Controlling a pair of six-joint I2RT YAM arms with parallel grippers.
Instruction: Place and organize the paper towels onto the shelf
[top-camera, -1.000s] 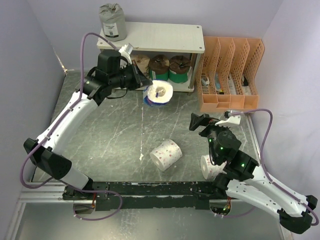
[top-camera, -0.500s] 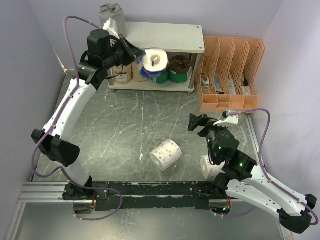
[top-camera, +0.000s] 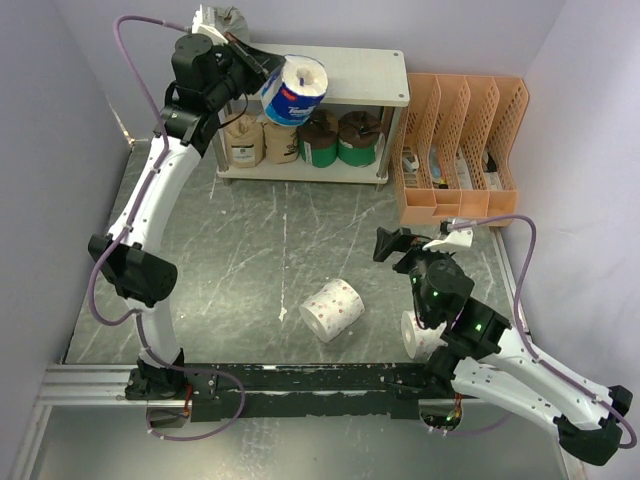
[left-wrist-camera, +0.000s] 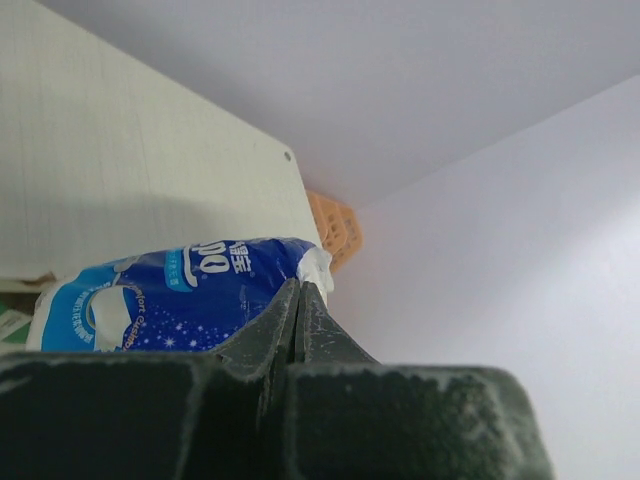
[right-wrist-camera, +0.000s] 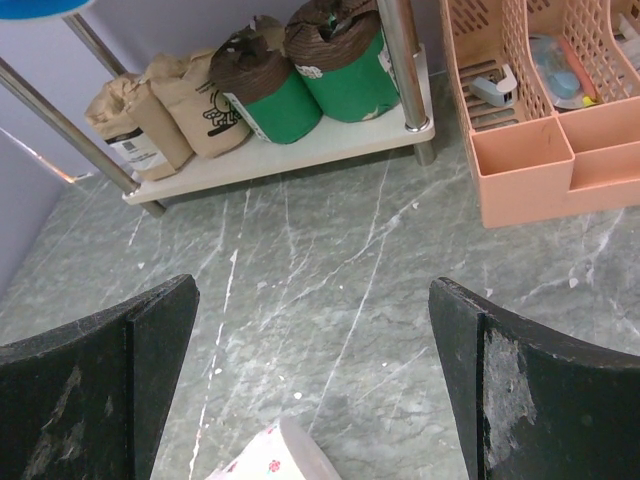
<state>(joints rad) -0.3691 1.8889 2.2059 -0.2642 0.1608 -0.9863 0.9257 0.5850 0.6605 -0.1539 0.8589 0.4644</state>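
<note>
My left gripper (top-camera: 262, 72) is shut on the wrapper of the blue-and-white packaged roll (top-camera: 293, 90) and holds it above the shelf's top board (top-camera: 350, 75); the roll (left-wrist-camera: 170, 305) also shows in the left wrist view past my gripper (left-wrist-camera: 298, 285). A grey roll (top-camera: 224, 25) stands on the top board's left end. Two tan kraft rolls (top-camera: 260, 138) and two brown-and-green rolls (top-camera: 340, 135) stand on the lower board (right-wrist-camera: 300, 150). A white dotted roll (top-camera: 332, 309) lies on the floor. Another white roll (top-camera: 420, 335) lies under my right arm. My right gripper (top-camera: 400, 245) is open and empty.
An orange perforated file organizer (top-camera: 465, 150) with small items stands right of the shelf. Grey walls close in the left, back and right sides. The black rail (top-camera: 300, 380) with the arm bases runs along the near edge.
My left gripper has lifted the blue-and-white roll from in front of the lower board up to above the top board. The right arm has hardly moved.
</note>
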